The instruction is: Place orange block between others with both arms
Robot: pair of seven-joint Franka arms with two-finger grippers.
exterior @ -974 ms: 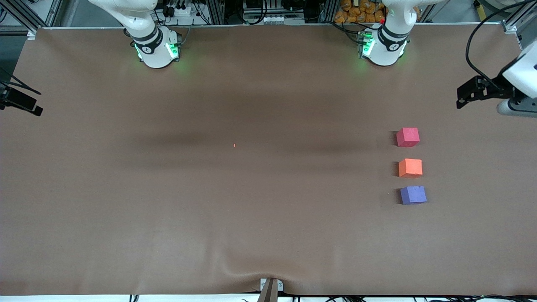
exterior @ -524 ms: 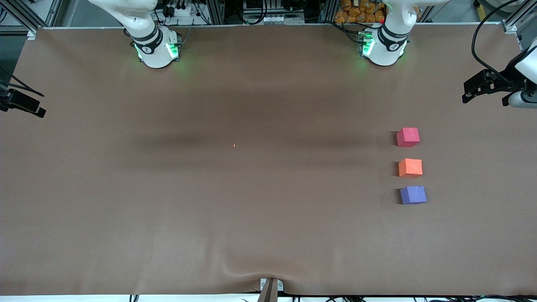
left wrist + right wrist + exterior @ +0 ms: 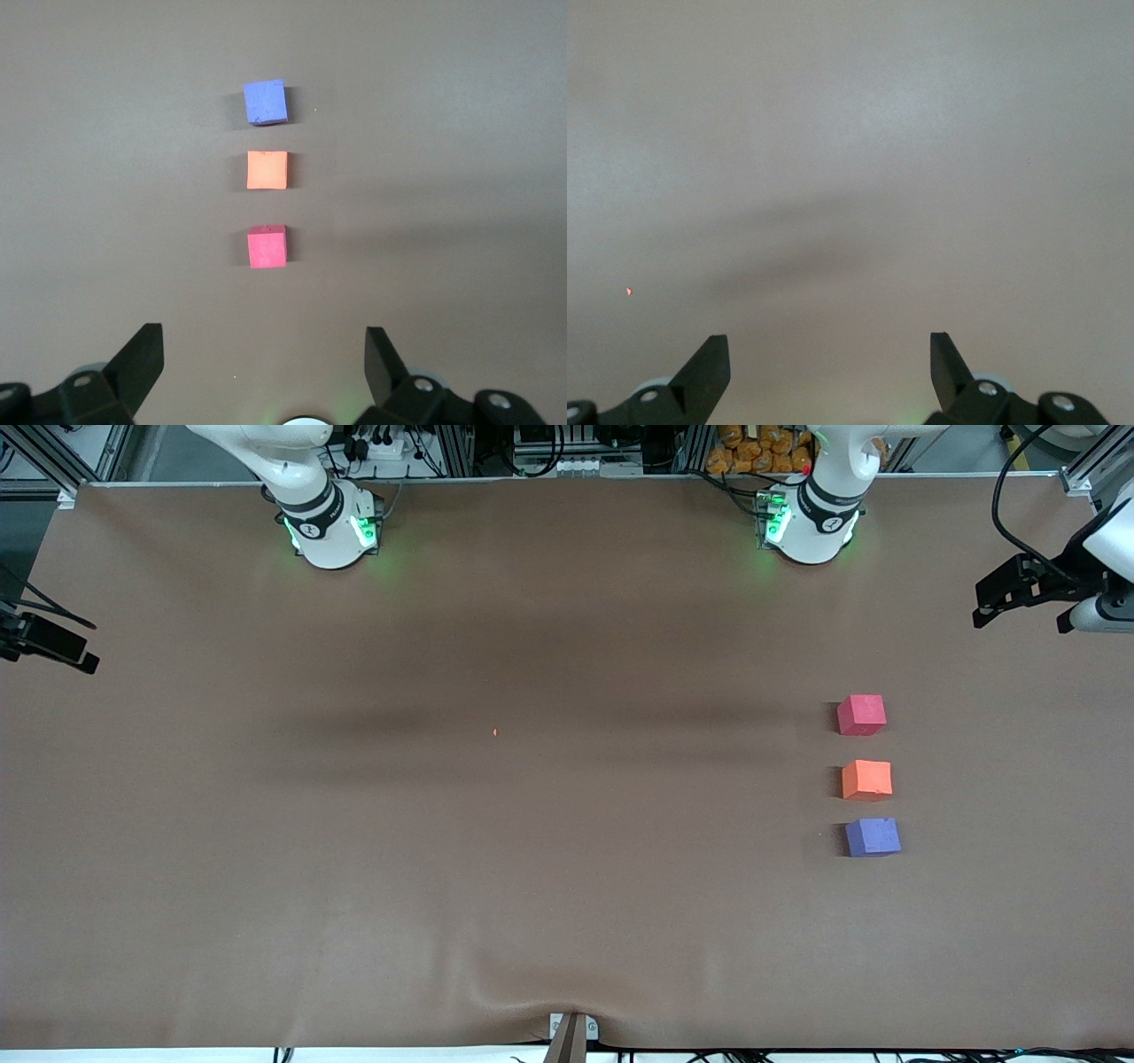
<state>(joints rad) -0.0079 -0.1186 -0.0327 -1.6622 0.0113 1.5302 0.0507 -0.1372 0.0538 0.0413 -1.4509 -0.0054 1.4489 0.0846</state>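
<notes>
The orange block (image 3: 866, 779) already sits on the worktop (image 3: 532, 868) between the pink block (image 3: 861, 715) and purple block (image 3: 873, 837), the pink one nearest the left gripper (image 3: 264, 359), spread and empty like the right gripper (image 3: 829, 359).

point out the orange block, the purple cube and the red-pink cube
orange block (image 3: 866, 779), front view, top face
purple cube (image 3: 873, 837), front view, top face
red-pink cube (image 3: 267, 246), left wrist view, middle of the cube

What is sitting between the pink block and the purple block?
The orange block sits between the pink block and the purple block, touching neither. Both the front view and the left wrist view show this row.
</notes>
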